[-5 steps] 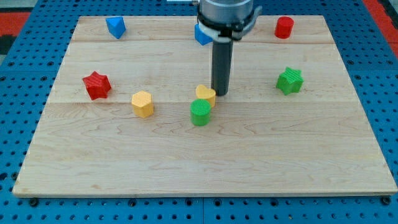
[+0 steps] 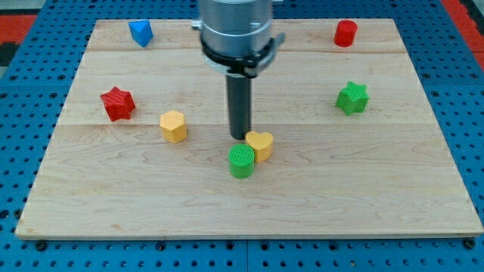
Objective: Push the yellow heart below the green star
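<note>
The yellow heart [image 2: 261, 144] lies near the board's middle, touching a green cylinder [image 2: 242, 161] at its lower left. The green star [image 2: 352, 98] sits far to the view's right, a little higher up the board. My tip [image 2: 240, 137] rests on the board just left of the yellow heart, touching or almost touching it, and right above the green cylinder. The arm's grey body rises from it to the view's top.
A yellow hexagon block [image 2: 173, 126] and a red star [image 2: 117, 103] lie on the left. A blue block [image 2: 141, 32] is at the top left, a red cylinder [image 2: 345, 33] at the top right. The wooden board [image 2: 242, 211] lies on a blue pegboard.
My tip moved from the heart's upper right to its left side and lower. The yellow heart and the green cylinder both shifted down the view, the heart also slightly right.
</note>
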Motion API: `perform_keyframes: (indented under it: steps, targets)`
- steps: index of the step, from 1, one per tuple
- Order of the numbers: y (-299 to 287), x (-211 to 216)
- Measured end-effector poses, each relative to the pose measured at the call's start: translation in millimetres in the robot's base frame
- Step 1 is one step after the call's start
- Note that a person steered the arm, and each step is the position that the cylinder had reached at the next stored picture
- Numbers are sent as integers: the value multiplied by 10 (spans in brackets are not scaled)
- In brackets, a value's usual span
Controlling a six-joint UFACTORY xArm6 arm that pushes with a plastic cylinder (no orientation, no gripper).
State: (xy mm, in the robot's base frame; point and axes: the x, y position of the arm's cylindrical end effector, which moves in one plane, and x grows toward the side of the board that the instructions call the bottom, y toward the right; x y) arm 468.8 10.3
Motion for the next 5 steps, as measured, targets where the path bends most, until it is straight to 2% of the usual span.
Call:
perform_keyframes:
  steps: [2, 3, 4, 5]
  targets:
    - [900, 606]
    - [622, 610]
    - [627, 860]
    - [1042, 978]
